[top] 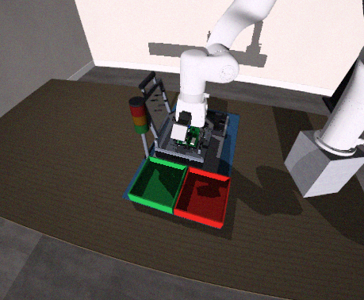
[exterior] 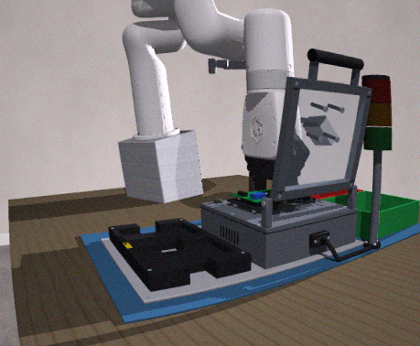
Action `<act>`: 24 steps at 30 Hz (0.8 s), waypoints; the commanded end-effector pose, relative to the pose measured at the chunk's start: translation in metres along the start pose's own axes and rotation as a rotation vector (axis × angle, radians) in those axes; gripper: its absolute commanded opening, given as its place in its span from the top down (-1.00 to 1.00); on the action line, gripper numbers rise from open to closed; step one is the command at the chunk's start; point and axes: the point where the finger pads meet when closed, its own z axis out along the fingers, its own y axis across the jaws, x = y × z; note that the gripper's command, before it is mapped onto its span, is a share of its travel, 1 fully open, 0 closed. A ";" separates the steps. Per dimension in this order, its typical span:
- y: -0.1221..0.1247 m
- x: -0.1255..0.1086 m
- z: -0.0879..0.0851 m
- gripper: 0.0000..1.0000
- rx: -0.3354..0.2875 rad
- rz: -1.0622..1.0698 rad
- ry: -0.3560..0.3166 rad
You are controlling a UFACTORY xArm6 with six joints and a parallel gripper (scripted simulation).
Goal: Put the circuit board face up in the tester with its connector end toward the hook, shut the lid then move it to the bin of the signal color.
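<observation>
Green bin (top: 138, 195) beside red bin (top: 197, 217), black tray (exterior: 130, 235), blue mat (exterior: 116, 293), white arm (exterior: 150, 87).
</observation>
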 end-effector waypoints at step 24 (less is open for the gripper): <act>0.002 0.000 0.001 -0.58 -0.005 0.000 0.001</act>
